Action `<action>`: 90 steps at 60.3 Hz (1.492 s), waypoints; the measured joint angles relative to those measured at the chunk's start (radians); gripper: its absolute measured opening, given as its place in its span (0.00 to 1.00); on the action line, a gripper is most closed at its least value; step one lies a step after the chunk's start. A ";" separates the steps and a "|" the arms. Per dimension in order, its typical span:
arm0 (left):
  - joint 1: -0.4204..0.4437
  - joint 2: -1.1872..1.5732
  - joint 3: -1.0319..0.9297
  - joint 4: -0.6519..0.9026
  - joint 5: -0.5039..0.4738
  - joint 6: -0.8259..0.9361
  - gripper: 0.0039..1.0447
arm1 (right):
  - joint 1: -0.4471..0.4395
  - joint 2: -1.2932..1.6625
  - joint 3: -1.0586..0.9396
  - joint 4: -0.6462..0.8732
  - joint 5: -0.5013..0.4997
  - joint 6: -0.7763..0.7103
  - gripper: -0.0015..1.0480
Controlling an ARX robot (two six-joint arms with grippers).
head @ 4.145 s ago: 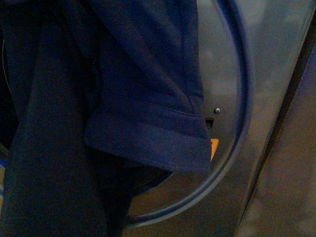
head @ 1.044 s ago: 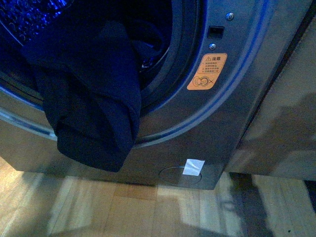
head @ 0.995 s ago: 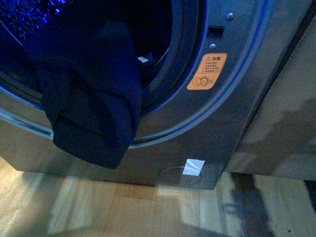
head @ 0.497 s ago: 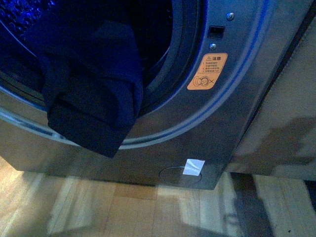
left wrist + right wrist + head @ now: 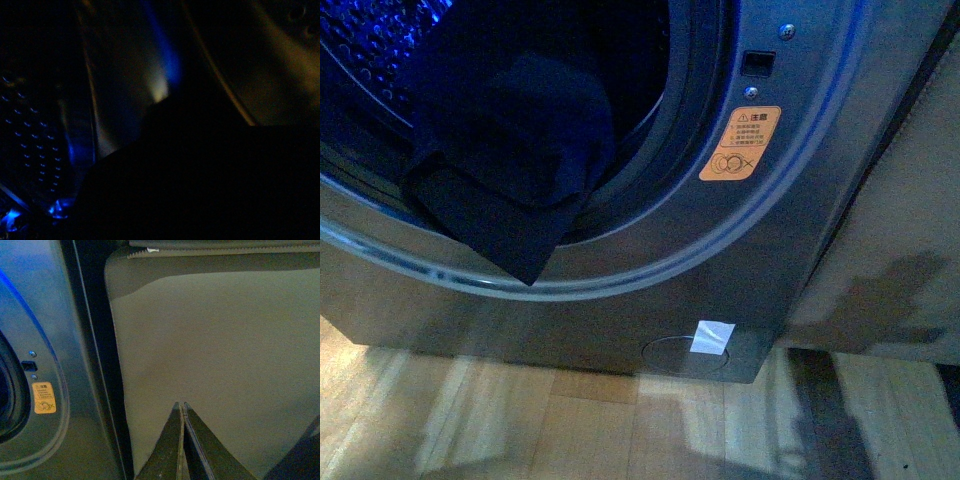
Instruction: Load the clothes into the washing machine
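Wood floor; clothes [image 5: 505, 160] draped over port rim

Washing machine [image 5: 790, 200] front — brushed grey metal with a soft sheen; drum wall [image 5: 375, 45] perforated glossy steel. Clothes [image 5: 510, 160] — matt, limp dark cloth. Warning sticker [image 5: 740, 143]: smooth orange paper or film. Floor [image 5: 570, 425]: smooth wood planks.

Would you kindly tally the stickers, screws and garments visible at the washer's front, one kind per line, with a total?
Stickers: 2, the orange sticker and the white label.
Screws: 2, the upper screw and the lower screw.
Garments: 1, the clothes, partly hanging over the washer port's rim.
Total: 5
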 joint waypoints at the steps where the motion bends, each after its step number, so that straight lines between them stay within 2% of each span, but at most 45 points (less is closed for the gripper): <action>1: 0.000 0.000 0.003 -0.013 -0.002 0.004 0.05 | 0.000 -0.010 -0.012 0.000 0.000 0.000 0.02; 4: -0.001 0.003 0.001 -0.060 -0.002 0.006 0.05 | 0.000 -0.012 -0.018 -0.001 0.000 0.000 0.02; 20: -0.003 0.032 -0.095 -0.046 0.014 -0.001 0.05 | 0.000 -0.014 -0.018 -0.001 0.000 0.000 0.02; 39: -0.005 0.019 -0.237 -0.032 0.069 -0.032 0.49 | 0.000 -0.014 -0.018 -0.001 0.000 0.000 0.02; 44: -0.007 -0.014 -0.349 0.026 0.083 -0.044 0.65 | 0.000 -0.014 -0.018 -0.001 0.000 0.000 0.02; 52: -0.009 -0.128 -0.609 0.154 0.110 -0.043 0.95 | 0.000 -0.014 -0.018 -0.001 0.000 0.000 0.02; 68: -0.028 -0.396 -1.128 0.373 0.195 -0.027 0.94 | 0.000 -0.014 -0.018 -0.001 0.000 0.000 0.02; 79: -0.048 -0.524 -1.323 0.458 0.231 -0.014 0.94 | 0.000 -0.014 -0.018 -0.001 0.000 0.000 0.02; 90: -0.047 -0.678 -1.459 0.473 0.256 0.005 0.94 | 0.000 -0.014 -0.018 -0.001 0.000 0.000 0.02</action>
